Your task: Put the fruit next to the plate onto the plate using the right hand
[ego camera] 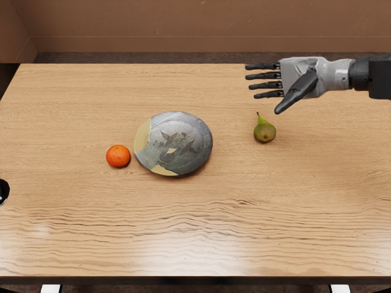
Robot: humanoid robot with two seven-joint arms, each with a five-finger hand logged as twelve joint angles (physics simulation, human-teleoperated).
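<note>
Desk [244, 220] of pale wood, with a patterned grey plate [183, 131] near its centre. An orange [118, 155] rests on the wood just beside the plate's left rim; whether the two touch cannot be told. A pear [264, 130] stands upright to the plate's right, apart from it. The right hand [288, 79] hovers near the desk's far edge, just beyond the pear and clear of it, fingers straight and spread, thumb angled down toward the fruit, holding nothing. The left hand [2, 191] barely shows at the desk's left edge; its state cannot be told.
</note>
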